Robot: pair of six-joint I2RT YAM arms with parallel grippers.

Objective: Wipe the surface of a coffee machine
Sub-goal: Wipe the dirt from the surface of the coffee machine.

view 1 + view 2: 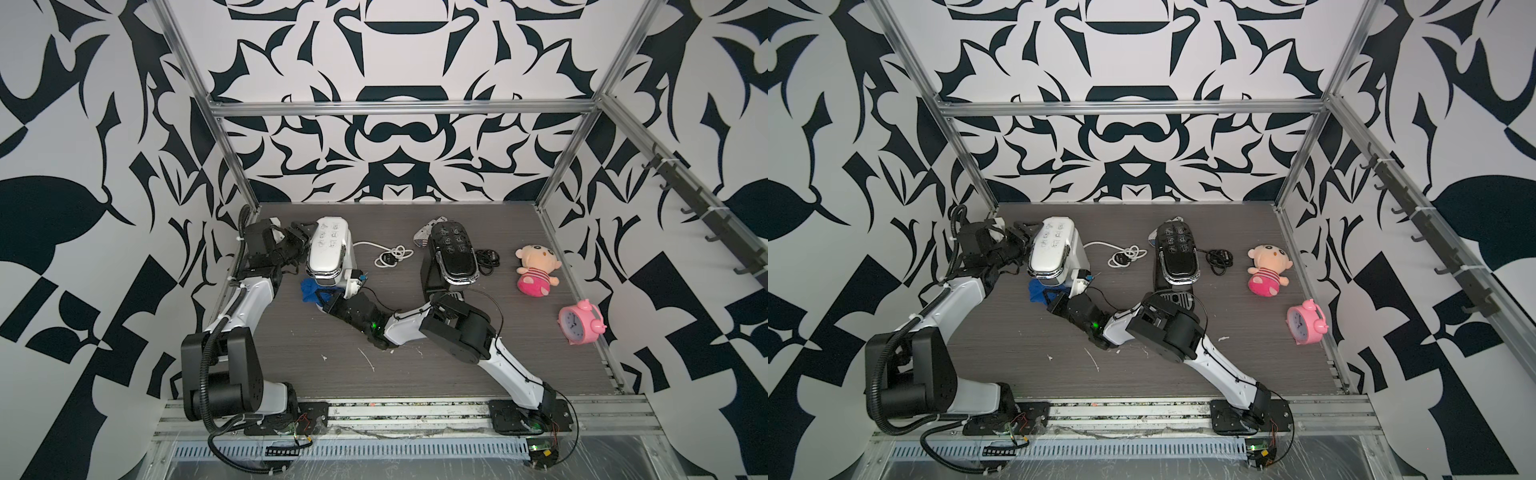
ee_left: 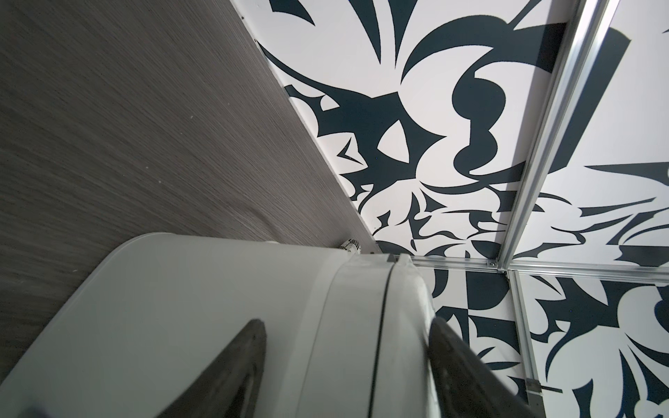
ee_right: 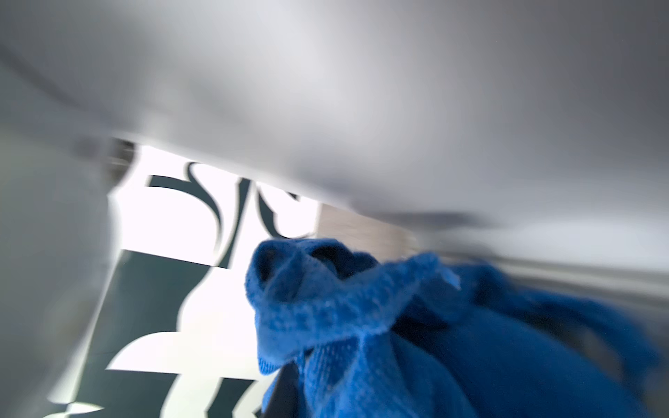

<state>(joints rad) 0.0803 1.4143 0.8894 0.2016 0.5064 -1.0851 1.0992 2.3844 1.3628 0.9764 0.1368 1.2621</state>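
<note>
Right fingers [image 1: 322, 300] pinch blue cloth [image 1: 309, 289] against white coffee machine [image 1: 328, 253]; left fingers [image 2: 249, 347] straddle it, spread wide.

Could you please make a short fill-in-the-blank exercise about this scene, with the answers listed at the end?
1. The right hand grips a cloth of ____ colour.
2. The left hand holds the ____ coffee machine at its back.
3. The pink alarm clock lies nearer to the robot than the ____ toy.
4. The second coffee machine is ____ in colour.

Answers: blue; white; plush; black
</note>
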